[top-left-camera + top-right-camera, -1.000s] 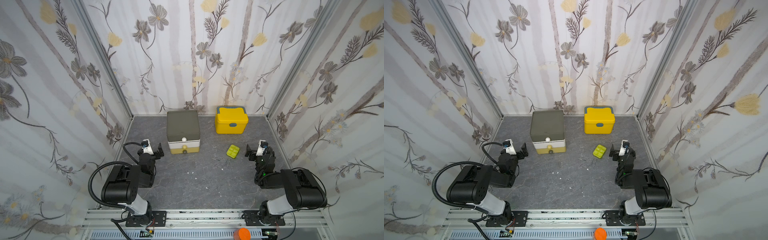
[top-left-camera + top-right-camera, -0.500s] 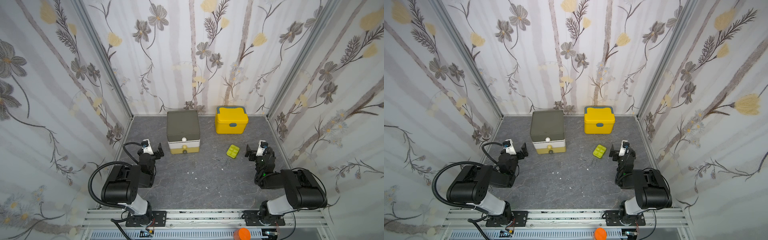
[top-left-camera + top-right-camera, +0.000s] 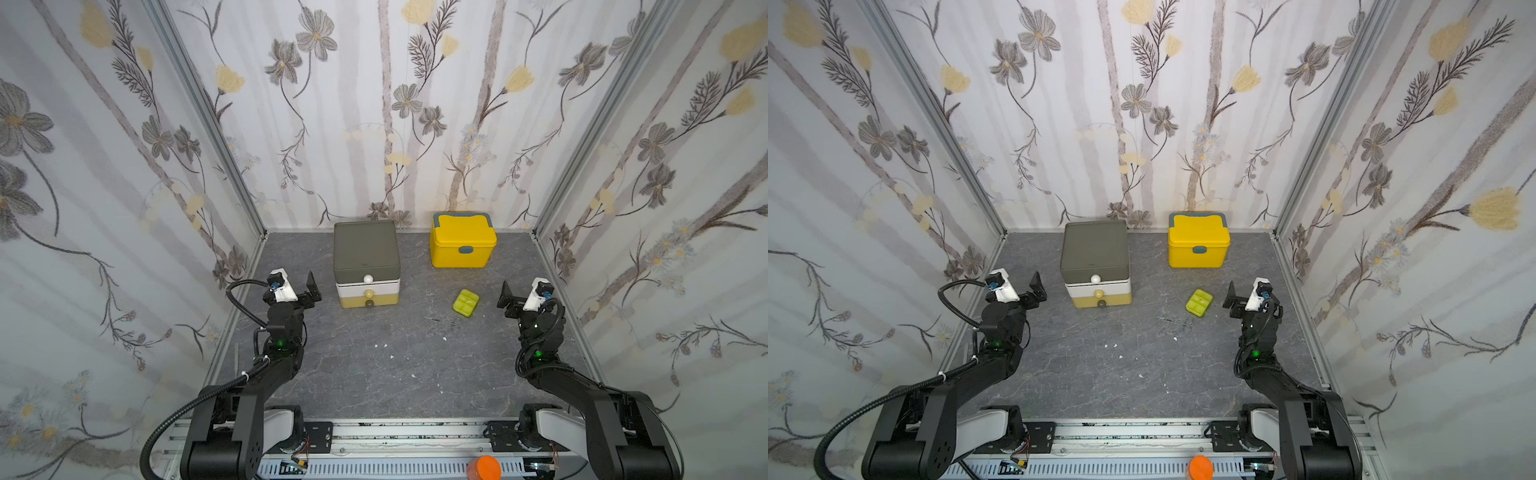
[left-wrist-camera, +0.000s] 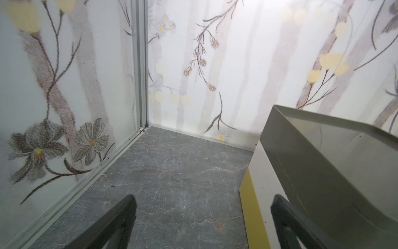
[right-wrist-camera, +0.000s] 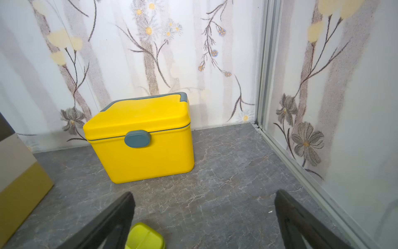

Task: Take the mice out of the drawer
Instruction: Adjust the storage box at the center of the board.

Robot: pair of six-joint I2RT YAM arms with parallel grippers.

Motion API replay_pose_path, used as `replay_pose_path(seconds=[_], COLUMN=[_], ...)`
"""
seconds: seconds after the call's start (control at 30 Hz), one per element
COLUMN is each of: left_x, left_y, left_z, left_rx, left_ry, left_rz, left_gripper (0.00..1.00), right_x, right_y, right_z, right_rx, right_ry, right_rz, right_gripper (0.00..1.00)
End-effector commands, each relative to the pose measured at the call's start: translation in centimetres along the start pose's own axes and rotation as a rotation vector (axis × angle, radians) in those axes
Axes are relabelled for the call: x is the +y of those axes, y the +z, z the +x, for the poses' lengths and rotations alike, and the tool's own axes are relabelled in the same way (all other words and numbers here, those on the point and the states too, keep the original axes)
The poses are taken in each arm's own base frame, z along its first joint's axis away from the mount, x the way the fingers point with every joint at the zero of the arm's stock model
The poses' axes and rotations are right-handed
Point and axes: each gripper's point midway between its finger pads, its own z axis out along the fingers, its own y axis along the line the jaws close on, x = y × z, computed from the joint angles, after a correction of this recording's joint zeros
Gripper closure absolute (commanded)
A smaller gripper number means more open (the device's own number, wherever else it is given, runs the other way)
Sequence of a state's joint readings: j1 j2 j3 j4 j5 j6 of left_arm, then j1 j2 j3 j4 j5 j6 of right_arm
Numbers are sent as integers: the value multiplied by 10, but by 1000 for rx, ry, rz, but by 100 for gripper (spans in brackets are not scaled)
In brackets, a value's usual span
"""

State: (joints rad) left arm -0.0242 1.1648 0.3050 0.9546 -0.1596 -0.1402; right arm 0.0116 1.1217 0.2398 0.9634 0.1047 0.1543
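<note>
Left pincer (image 4: 203,198) and right pincer (image 5: 204,193) both gape, empty. The mice are unseen (presumably inside the shut drawer unit (image 3: 365,253) just beside the left pincer). Likely light, hard, slick shells: grip across the narrow flanks.

Floral wallpaper walls (image 3: 374,104), grey marbled floor (image 3: 415,365)
</note>
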Motion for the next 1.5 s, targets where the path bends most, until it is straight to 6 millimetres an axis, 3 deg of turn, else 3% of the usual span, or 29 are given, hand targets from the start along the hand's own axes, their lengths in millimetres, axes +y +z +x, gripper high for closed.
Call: replay_pose_path(seconds=[0.0, 0.03, 0.1, 0.13, 0.33, 0.5, 0.67, 0.73, 0.93, 1.03, 1.13, 1.33, 1.47], left_x=[22, 35, 56, 52, -1, -47, -81, -90, -111, -121, -137, -144, -159], left_y=[-2, -4, -11, -11, -7, -5, 1, 6, 20, 30, 41, 61, 62], left_z=[-3, -2, -1, -2, -26, -50, -60, -56, -44, -39, -28, -1, 5], left_rx=[34, 54, 48, 54, 146, 239, 367, 424, 520, 552, 603, 693, 733], left_ry=[-186, -270, -393, -413, -489, -521, -555, -562, -589, -579, -557, -544, -538], left_rz=[-142, -235, -364, -327, -49, 157, 270, 286, 297, 304, 344, 314, 364], left_gripper=[0, 0, 0, 0, 0, 0, 0, 0, 0, 0, 0, 0, 1], right_x=[-18, -22, -9, 0, 40, 102, 174, 200, 273, 301, 322, 354, 370], right_y=[2, 1, 1, 2, 8, 10, 8, 11, 19, 29, 40, 60, 66], right_z=[17, 19, 19, 17, 15, 10, -12, -26, -36, -33, -24, -1, 6], right_rx=[166, 185, 205, 216, 378, 466, 483, 471, 495, 510, 540, 597, 623], right_ry=[233, 301, 349, 367, 425, 454, 508, 521, 538, 512, 507, 490, 480], right_rz=[138, 173, 95, 49, -63, -208, -366, -407, -525, -535, -548, -567, -600], right_gripper=[0, 1, 1, 1, 1, 1, 1, 1, 1, 1, 1, 1, 1])
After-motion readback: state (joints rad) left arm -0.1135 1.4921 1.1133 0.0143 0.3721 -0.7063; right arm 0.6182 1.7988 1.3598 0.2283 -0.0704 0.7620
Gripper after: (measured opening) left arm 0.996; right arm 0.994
